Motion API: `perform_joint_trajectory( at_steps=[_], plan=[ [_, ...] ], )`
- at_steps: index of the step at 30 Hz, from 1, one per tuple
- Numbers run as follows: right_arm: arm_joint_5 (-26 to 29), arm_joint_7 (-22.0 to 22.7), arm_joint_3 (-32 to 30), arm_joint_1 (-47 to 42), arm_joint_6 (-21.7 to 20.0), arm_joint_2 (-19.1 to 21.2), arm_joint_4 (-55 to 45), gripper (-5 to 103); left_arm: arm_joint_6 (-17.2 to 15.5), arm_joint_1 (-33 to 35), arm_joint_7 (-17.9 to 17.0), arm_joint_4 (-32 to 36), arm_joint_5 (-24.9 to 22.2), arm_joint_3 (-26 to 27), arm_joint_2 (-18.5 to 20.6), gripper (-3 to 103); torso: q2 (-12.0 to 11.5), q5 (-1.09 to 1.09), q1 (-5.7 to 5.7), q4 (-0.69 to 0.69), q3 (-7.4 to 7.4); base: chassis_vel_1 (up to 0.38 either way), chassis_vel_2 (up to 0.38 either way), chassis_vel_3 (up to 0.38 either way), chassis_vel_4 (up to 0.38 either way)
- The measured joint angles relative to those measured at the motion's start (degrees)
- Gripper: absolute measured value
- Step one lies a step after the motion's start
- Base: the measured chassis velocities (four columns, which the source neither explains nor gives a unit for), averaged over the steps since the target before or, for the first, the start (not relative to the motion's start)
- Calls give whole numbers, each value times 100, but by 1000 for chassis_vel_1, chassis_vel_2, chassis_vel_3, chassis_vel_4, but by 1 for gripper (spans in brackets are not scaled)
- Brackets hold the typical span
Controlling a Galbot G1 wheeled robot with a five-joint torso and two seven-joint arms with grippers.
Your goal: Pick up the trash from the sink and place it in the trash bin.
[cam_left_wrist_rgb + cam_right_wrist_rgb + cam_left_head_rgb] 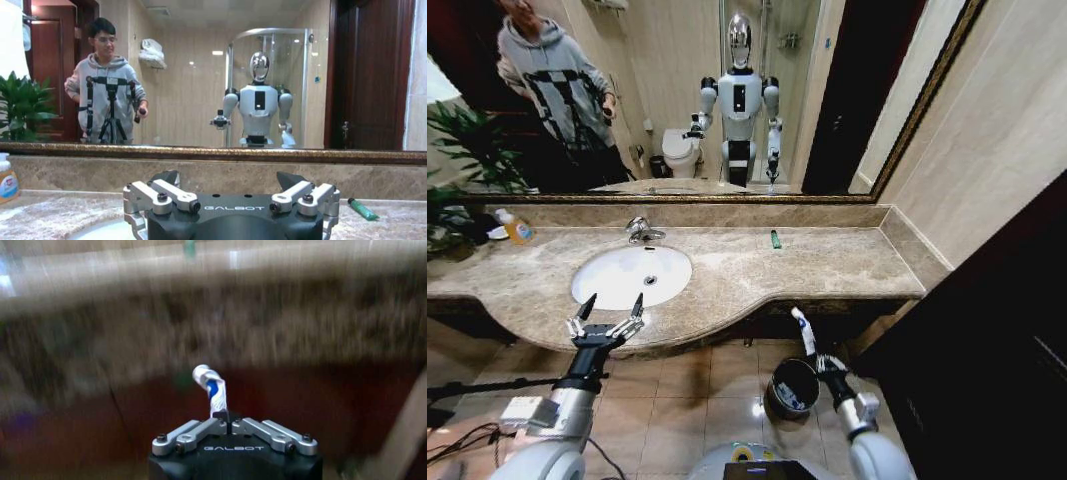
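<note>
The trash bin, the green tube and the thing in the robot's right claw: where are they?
trash bin (779, 377): head view, shiny rim's left side.
green tube (775, 239): head view, middle of tube, lying on the counter.
white tube (215, 390): right wrist view, its blue-marked middle, above the shut fingers.

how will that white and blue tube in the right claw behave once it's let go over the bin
The white and blue tube bends over at its top above the shut right claw, so it is probably soft and light. Released above the trash bin, it would likely drop in without bouncing much. A thin pinch like this may let it slip.
</note>
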State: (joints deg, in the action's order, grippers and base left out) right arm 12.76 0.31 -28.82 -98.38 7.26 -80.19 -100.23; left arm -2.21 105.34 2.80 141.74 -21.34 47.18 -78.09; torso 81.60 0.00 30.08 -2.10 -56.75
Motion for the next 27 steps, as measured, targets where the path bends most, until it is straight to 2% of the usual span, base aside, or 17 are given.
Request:
perform_joint_trajectory(
  at_steps=[4,13,27],
  plan=[
    [-131,59,175,680,119,-38,1352,0,0,0,0,0,0,0,0,100,0,1,0,-2,0,0,0,0,0],
    [-274,45,240,1728,-2,1,3057,0,0,0,0,0,0,0,0,100,-1,0,1,-2,0,0,0,0,0],
    [-345,-199,287,2671,182,61,5046,0,0,0,0,0,0,0,0,100,-1,1,1,-2,0,0,0,0,0]
  ],
)
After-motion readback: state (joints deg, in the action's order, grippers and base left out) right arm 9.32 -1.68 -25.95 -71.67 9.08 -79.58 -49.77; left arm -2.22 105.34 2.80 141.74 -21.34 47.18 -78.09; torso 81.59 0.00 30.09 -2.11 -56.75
